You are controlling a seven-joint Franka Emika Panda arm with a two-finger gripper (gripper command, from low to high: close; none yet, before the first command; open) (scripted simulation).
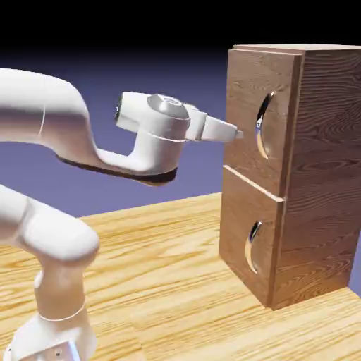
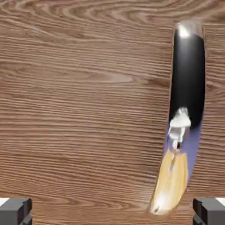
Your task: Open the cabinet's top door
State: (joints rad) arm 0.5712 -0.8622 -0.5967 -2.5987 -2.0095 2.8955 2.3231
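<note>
Jaws stand wide with nothing between them; the gripper [image 1: 238, 133] hovers left of centre before the top door [image 1: 259, 127] on the cabinet [image 1: 321, 176]. Best to centre its handle [image 2: 186, 101], at frame right, between the fingertips [image 2: 16, 210] before closing.
</note>
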